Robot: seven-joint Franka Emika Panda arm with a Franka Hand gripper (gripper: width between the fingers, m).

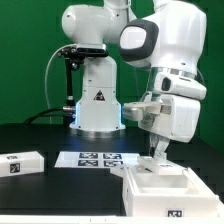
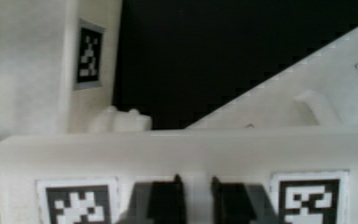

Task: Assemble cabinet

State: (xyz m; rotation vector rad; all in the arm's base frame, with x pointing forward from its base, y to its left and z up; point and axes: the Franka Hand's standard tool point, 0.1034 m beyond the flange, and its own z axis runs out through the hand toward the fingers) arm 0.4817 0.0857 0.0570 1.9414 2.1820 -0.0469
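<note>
At the white box's far end, the end effector (image 1: pixel 155 153) straddles a white panel. It's clamped. Best keep it square, press gently, no tilting.

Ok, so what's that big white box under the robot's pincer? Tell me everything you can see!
The box is white, plastic-looking, built of flat panels with an open top. It stands upright on the black table, toward the exterior view's right. A black-and-white square tag sits low on its front; the wrist view shows more on its walls. The pincer hangs at its open top; it is clamped on a white panel.
</note>
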